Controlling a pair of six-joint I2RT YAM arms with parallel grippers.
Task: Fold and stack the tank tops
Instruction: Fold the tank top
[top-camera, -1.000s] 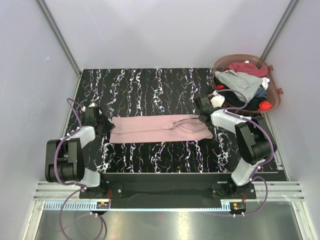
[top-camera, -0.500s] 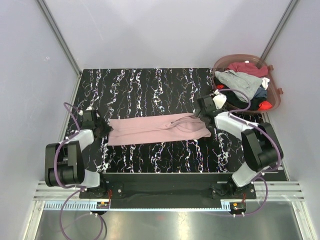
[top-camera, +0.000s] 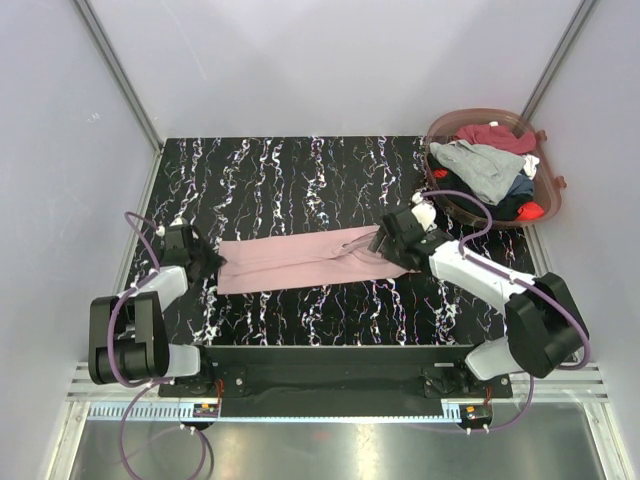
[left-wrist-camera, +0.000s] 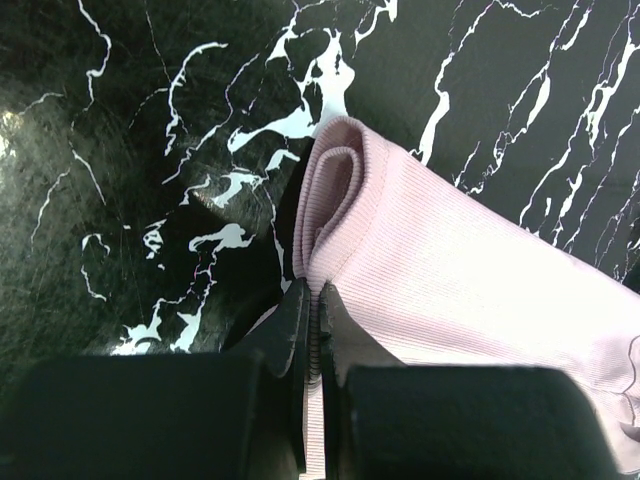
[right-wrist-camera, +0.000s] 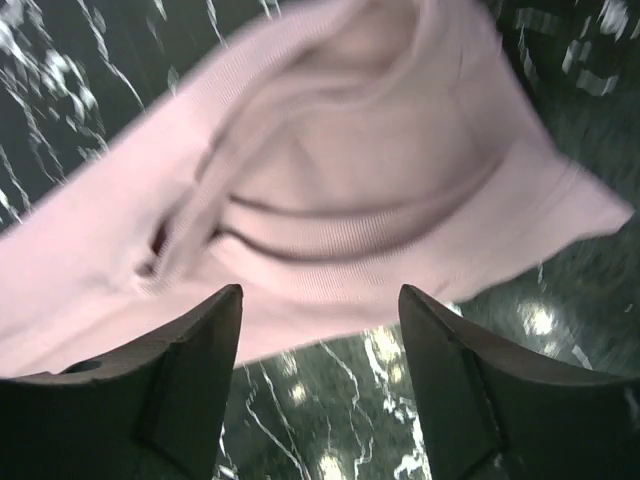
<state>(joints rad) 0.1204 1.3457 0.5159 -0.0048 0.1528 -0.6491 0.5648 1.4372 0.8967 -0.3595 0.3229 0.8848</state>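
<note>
Cloth of pink top (top-camera: 300, 262): thin, ribbed, limp, surely light; no stiffness to hold a shape, so likely to sag, stretch and drag if lifted by one point only. Lies as a long narrow band, left to right across the near middle of the surface (top-camera: 300, 170), straps and neckline at the right end, one corner at the left end rolled over on itself. Left fingers (left-wrist-camera: 292, 340) pressed together, pinching the left edge of the band just beside that rolled corner. Right fingers (right-wrist-camera: 190, 375) spread wide, low over the strap end, gripping nothing. Best taken through all layers at an edge or corner, not by a strap alone: straps loose, apt to pull out of the fold. Ribbing probably grippy enough, yet thin, so a deep pinch wanted. For a crosswise fold, right end best lifted at its edge and carried low towards the left pinch. Other tops (top-camera: 485, 165), grey, maroon, dark and red, heaped in the basket (top-camera: 445, 122) at the far right corner, well apart from the band
</note>
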